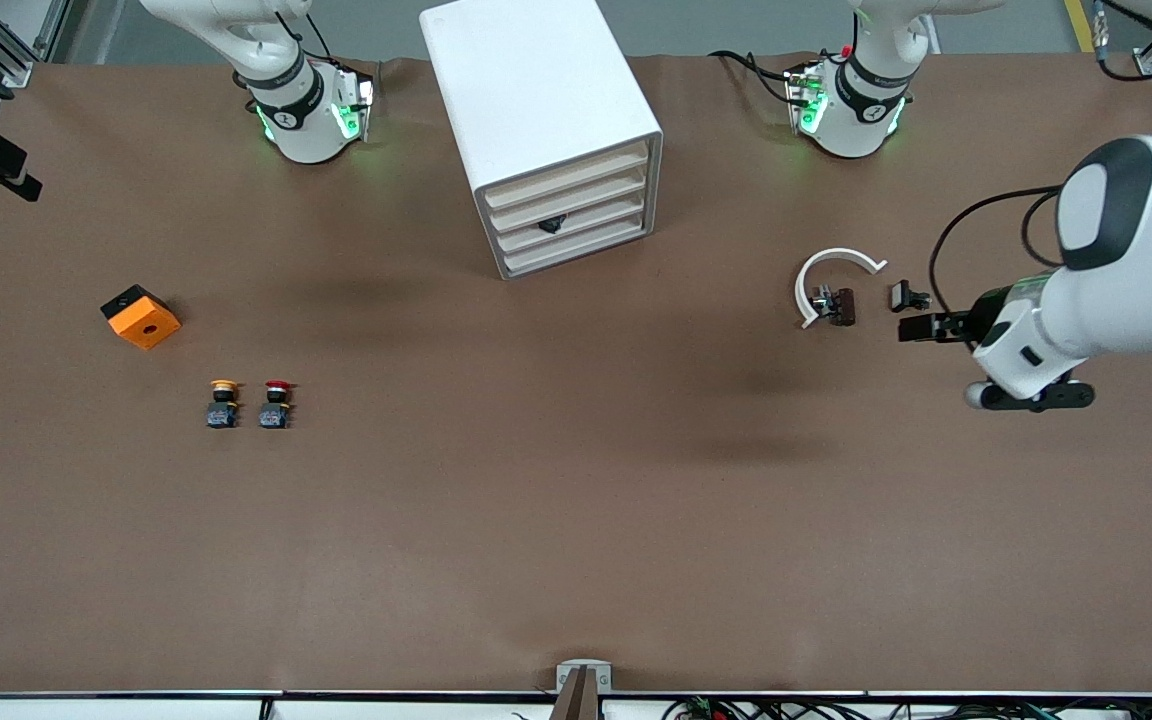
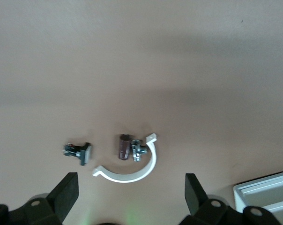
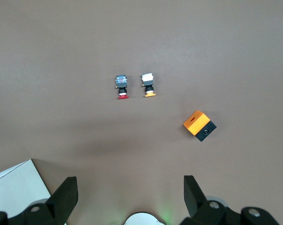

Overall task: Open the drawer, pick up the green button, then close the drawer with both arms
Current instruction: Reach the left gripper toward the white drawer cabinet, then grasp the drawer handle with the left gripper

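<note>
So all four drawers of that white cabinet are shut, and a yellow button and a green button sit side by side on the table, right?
Not quite: beside the yellow button sits a red button, not green, as the front view shows. The cabinet drawers are indeed shut.

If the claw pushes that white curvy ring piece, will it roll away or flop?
The white curved clip lies flat on the table, so it would probably slide or spin, not roll. It looks like thin hard plastic, likely light and stiff, not floppy. Pushed, it may nudge the small dark part lying inside its curve.
</note>
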